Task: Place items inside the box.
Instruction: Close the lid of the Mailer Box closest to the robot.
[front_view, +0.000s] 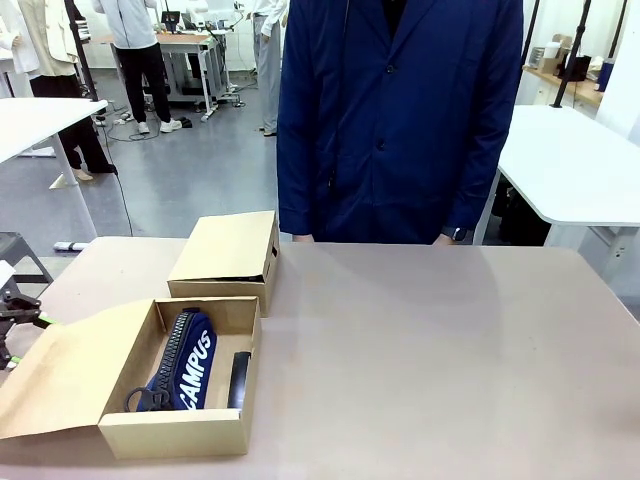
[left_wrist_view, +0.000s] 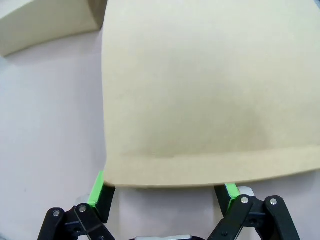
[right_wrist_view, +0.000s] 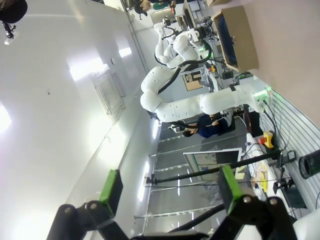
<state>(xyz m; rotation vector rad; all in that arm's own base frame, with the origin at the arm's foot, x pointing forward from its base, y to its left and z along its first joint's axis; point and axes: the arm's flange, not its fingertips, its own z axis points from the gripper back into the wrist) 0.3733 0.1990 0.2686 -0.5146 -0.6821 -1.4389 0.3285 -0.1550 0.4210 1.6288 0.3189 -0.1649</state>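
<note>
open cardboard box at the table's near-left corner – flap folded out to its left. inside: navy zip pouch lettered "campus", a black item just beside it on the right. second box, closed, just behind. left gripper – fingers spread, astride the flap's edge. right gripper – fingers spread, holding nothing, aimed away from the table.

Left gripper low at the table's left edge with jaws spread wide, green pads apart; right gripper raised and turned off toward the room, fingers fully parted, holding nothing.
</note>
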